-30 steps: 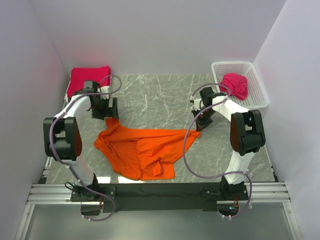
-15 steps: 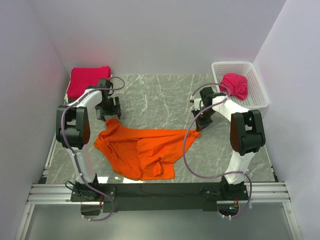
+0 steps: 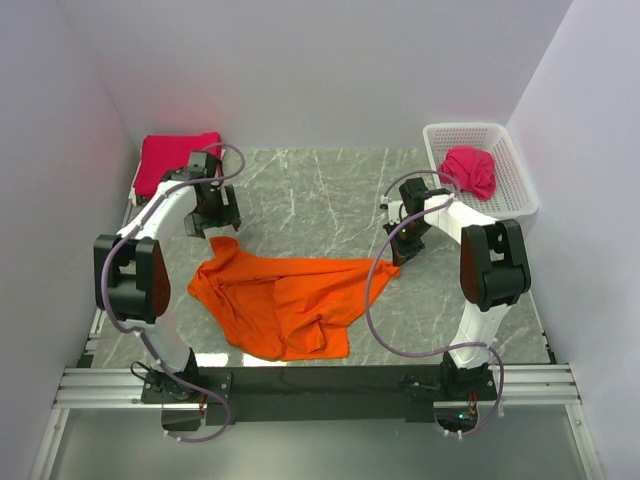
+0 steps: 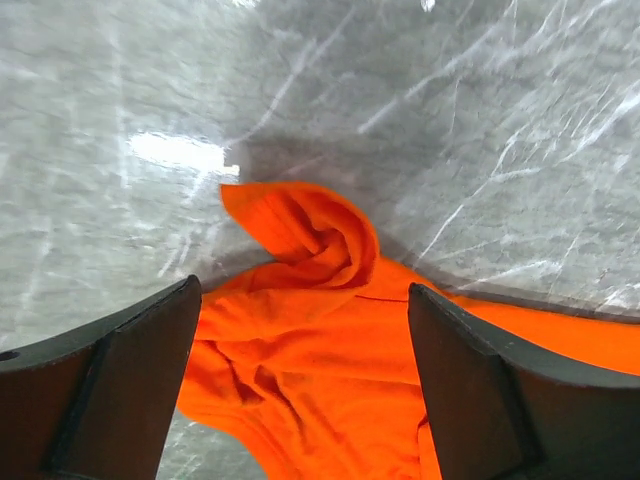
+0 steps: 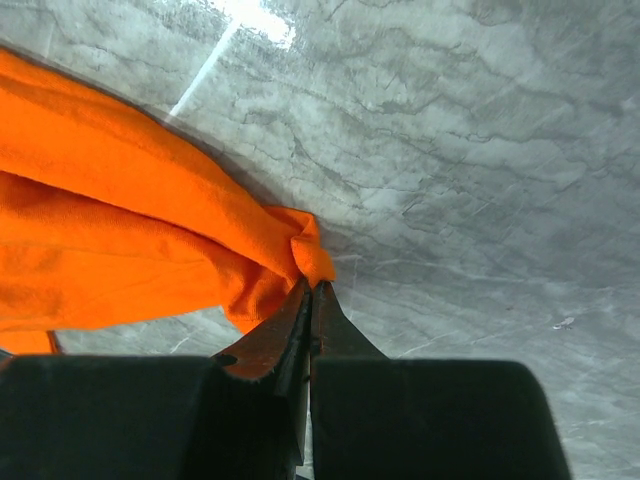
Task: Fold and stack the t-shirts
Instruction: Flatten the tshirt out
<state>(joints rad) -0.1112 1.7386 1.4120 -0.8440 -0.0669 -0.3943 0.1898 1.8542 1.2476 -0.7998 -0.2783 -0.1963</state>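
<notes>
The orange shirt [image 3: 275, 305] lies crumpled by the near edge of the desk [image 3: 330, 195], its right corner seemingly pinched in the shut right jaws for spreading, while the left jaws hang wide open and empty above its left corner.

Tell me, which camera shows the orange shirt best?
The top camera: the orange shirt shows whole there, spread and crumpled. The left wrist view shows just one bunched corner beneath the open left gripper. The right wrist view shows just the corner pinched by the right gripper.
</notes>
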